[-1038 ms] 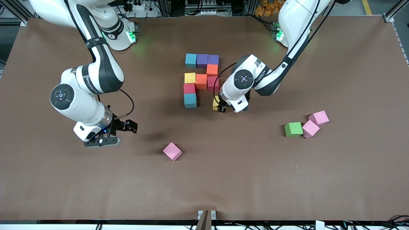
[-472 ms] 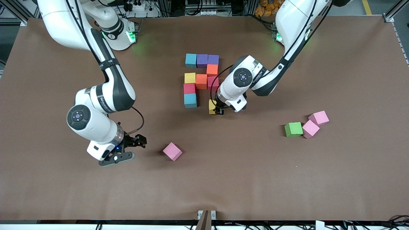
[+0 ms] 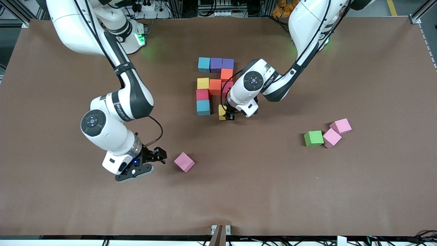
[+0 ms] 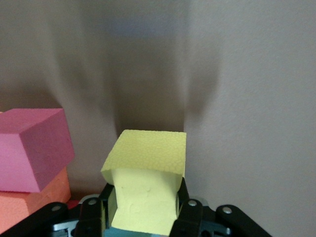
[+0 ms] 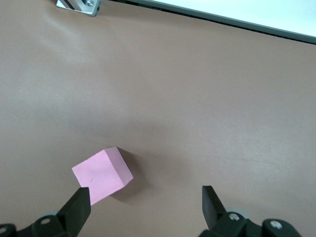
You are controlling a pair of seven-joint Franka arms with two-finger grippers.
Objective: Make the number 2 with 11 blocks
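My left gripper [image 3: 228,116] is shut on a yellow block [image 3: 222,112] [image 4: 145,173], low over the table beside the light blue block [image 3: 203,107]. That block ends a joined figure: light blue [image 3: 204,64], two purple [image 3: 215,64], orange [image 3: 226,74], yellow [image 3: 202,83], orange [image 3: 215,86], and red [image 3: 202,94]. A second red block [image 3: 226,86] [image 4: 29,148] is partly hidden by the left arm. A green block [image 3: 313,138] lies apart toward the left arm's end. My right gripper [image 3: 155,159] [image 5: 145,207] hangs open over bare table beside a pink cube [image 3: 184,162] [image 5: 102,175].
Two more pink cubes [image 3: 331,137] [image 3: 340,126] touch each other next to the green block. The brown mat [image 3: 259,191] covers the whole table. A metal bracket [image 3: 220,229] sits at the table edge nearest the front camera.
My left gripper has carried the yellow block toward the light blue block at the figure's end. My right arm has swung toward the lone pink cube, its gripper still open.
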